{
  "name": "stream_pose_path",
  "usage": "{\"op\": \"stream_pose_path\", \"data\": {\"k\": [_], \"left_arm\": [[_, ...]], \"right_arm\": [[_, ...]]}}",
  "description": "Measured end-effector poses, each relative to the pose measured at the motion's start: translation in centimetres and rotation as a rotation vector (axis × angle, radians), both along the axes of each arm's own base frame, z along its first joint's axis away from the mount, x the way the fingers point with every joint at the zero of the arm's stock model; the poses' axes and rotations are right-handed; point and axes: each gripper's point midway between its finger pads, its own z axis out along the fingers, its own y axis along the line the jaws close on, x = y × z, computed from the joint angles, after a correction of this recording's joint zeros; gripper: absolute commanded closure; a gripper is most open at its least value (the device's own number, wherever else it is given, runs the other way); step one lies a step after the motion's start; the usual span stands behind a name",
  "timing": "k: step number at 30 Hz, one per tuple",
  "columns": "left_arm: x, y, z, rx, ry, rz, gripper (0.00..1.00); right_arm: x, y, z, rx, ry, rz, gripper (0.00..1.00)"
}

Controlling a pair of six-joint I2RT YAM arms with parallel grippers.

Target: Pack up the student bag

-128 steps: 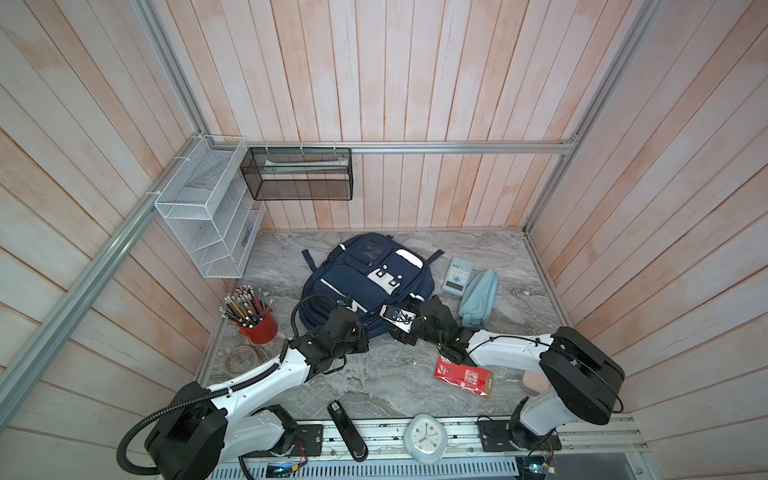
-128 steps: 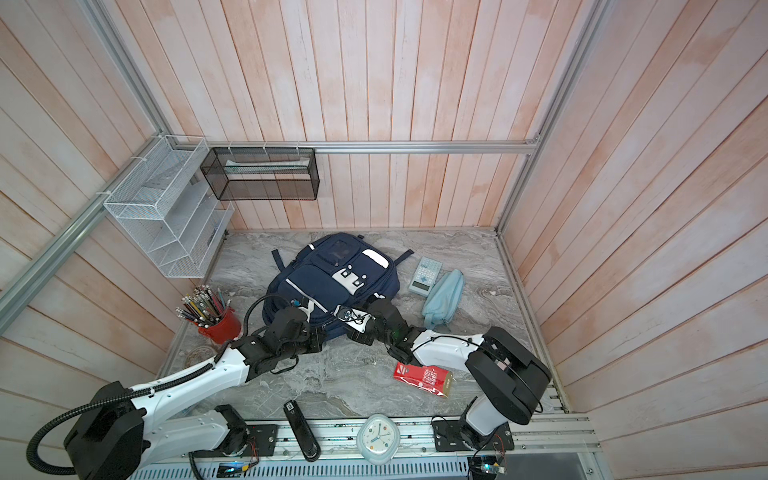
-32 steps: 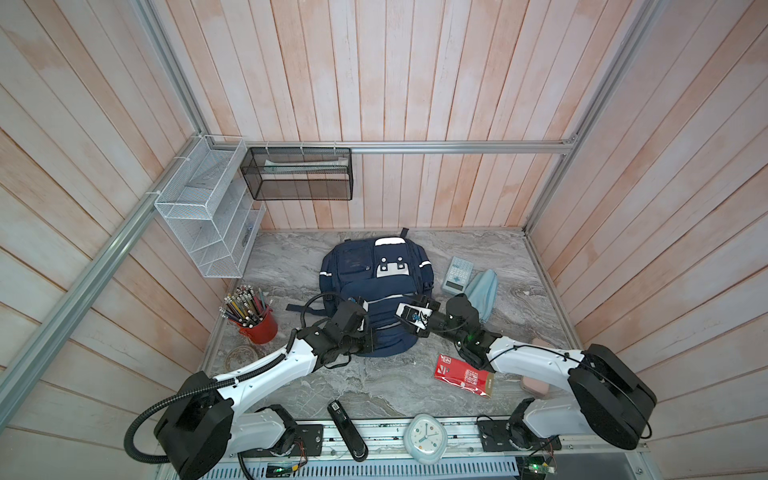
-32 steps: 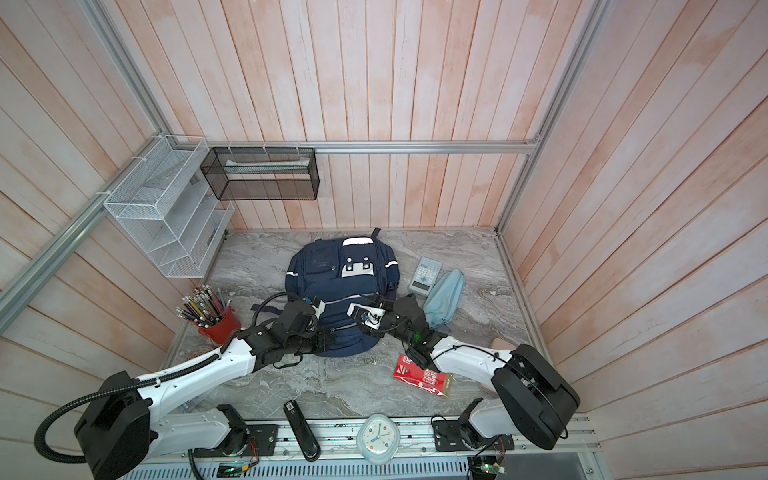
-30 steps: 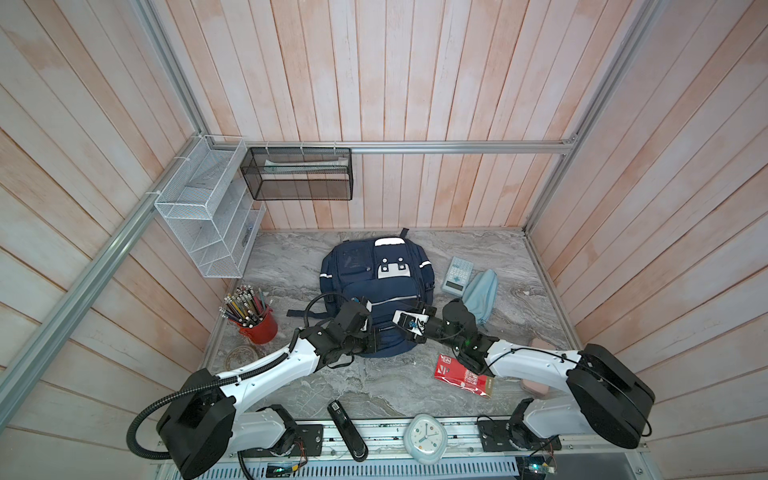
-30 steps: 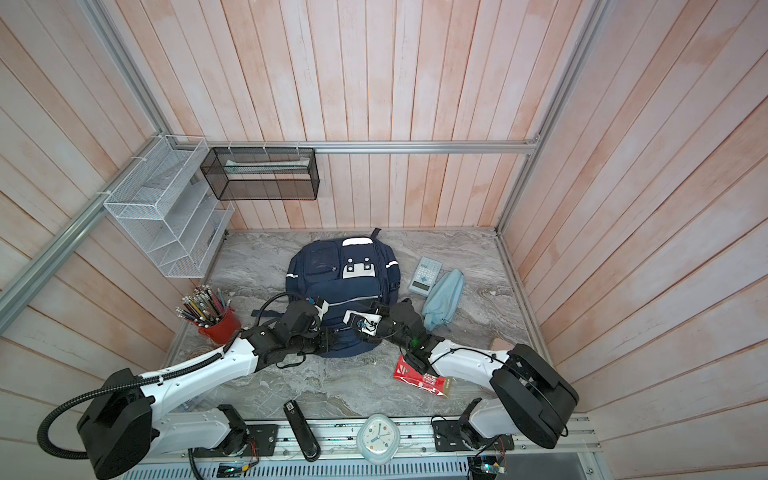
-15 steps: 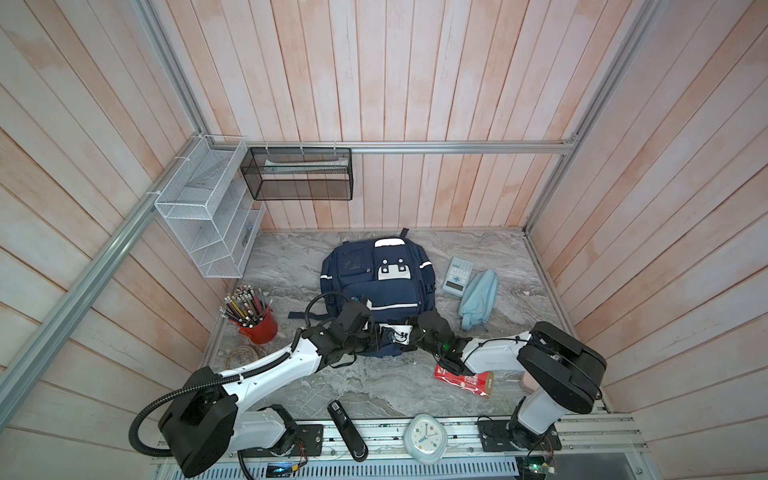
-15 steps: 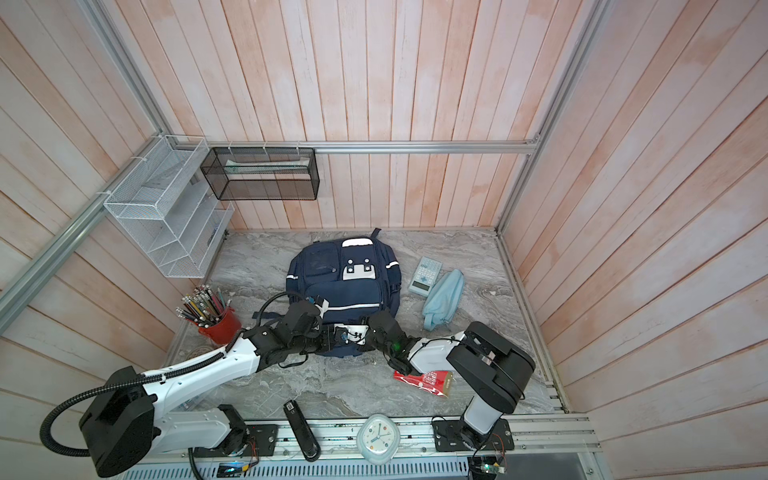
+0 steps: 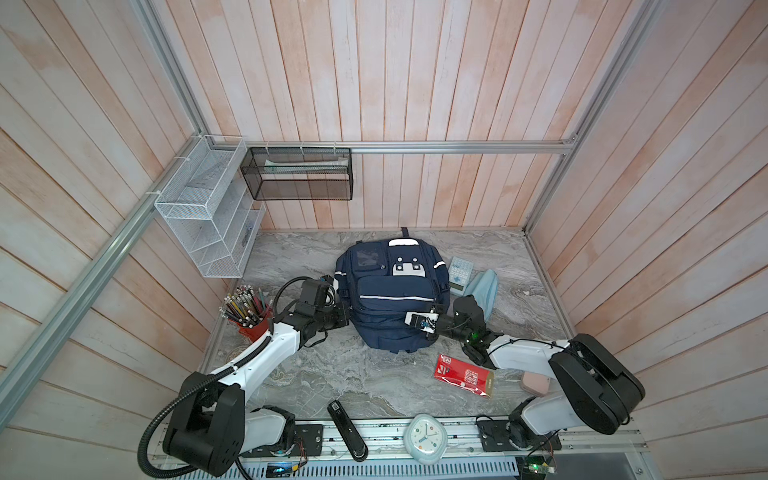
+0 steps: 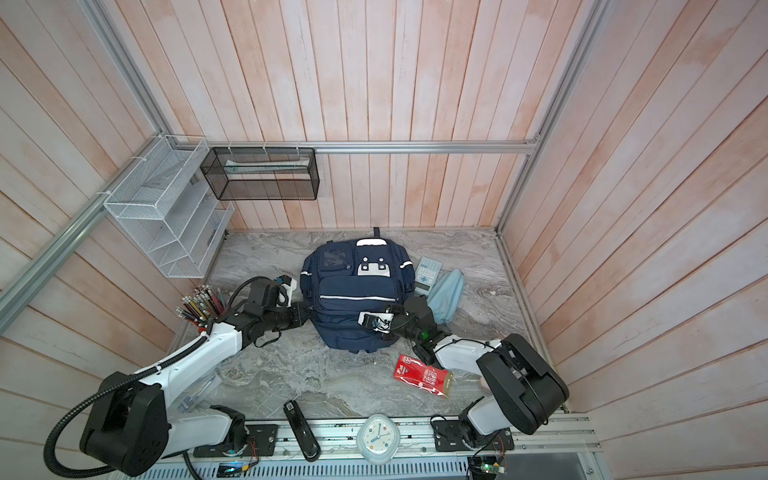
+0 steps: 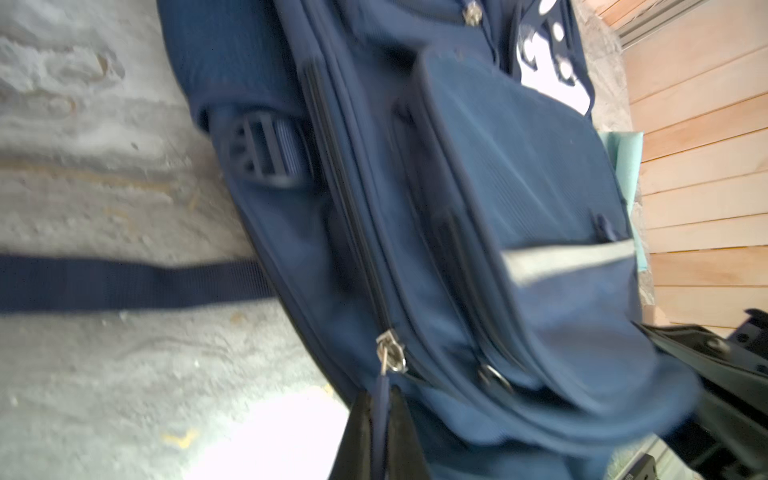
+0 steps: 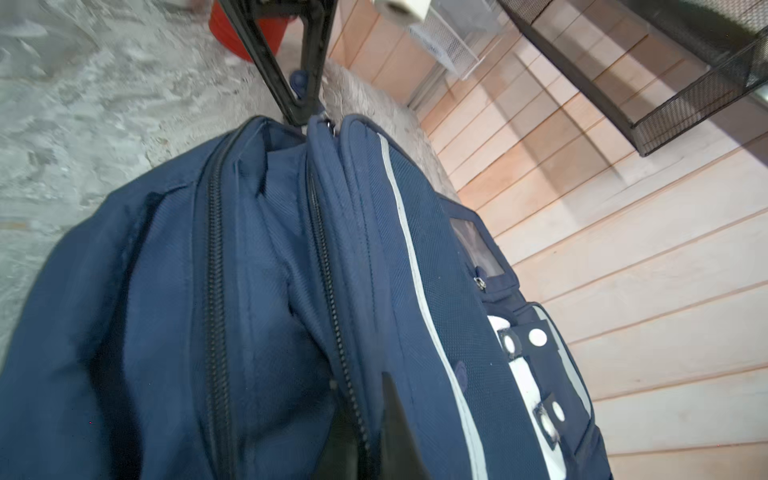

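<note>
The student bag, a large navy backpack with white stripes, lies face up in the middle of the marble table in both top views. At the bag's left side my left gripper is shut on the navy pull tab of a zipper, just below its metal slider. My right gripper is at the bag's near right and is shut on the fabric edge along an open zipper. The right wrist view also shows the left gripper at the far end of that opening.
A calculator and a light-blue pouch lie right of the bag. A red packet and a pink item lie near my right arm. At left stands a red pencil cup. A stapler and a clock sit at the front edge.
My right gripper was open and has reached onto the bag's near right and shut on its zipper edge. The left gripper has kept its hold. Earlier the bag was turned square to the table.
</note>
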Motion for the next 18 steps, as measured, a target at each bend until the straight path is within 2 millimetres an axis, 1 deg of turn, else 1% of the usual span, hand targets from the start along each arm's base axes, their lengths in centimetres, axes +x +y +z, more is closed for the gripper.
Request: {"op": "stream_pose_path", "data": {"k": [3,4,6,7,8,9,11,13,14,16,18], "left_arm": [[0.1,0.0,-0.1,0.002,-0.011,-0.019,1.00],[0.1,-0.1,0.0,0.012,-0.015,-0.019,1.00],[-0.2,-0.5,0.1,0.037,-0.021,-0.019,1.00],[-0.3,-0.7,0.2,0.043,-0.027,-0.017,1.00],[-0.4,-0.8,0.5,0.047,-0.032,-0.011,1.00],[-0.6,-0.8,0.7,0.048,-0.034,-0.005,1.00],[-1.4,-1.1,1.1,0.045,-0.038,0.009,1.00],[-2.6,-1.9,1.3,0.044,-0.037,0.008,1.00],[-3.3,-2.4,1.2,0.042,-0.032,0.001,1.00],[-4.6,-3.5,0.7,0.040,-0.013,-0.020,1.00],[-5.9,-4.5,-0.2,0.041,0.017,-0.040,1.00]], "right_arm": [[-0.1,-0.4,0.1,0.013,0.029,0.032,1.00],[0.0,-0.5,0.1,0.013,0.036,0.035,0.97],[0.5,-0.6,0.0,0.010,0.036,0.010,0.84],[1.0,-0.7,-0.1,0.011,0.031,-0.026,0.73],[1.5,-0.7,-0.1,0.011,0.023,-0.071,0.52],[1.8,-0.7,-0.1,0.008,0.013,-0.105,0.44],[1.6,-0.8,0.2,0.017,0.016,-0.165,0.39],[0.6,-0.7,1.2,0.030,0.038,-0.184,0.33],[0.1,-0.6,1.8,0.039,0.051,-0.190,0.33],[-1.6,0.2,3.3,0.069,0.060,-0.185,0.33],[-3.5,1.5,4.1,0.088,0.053,-0.166,0.32]]}}
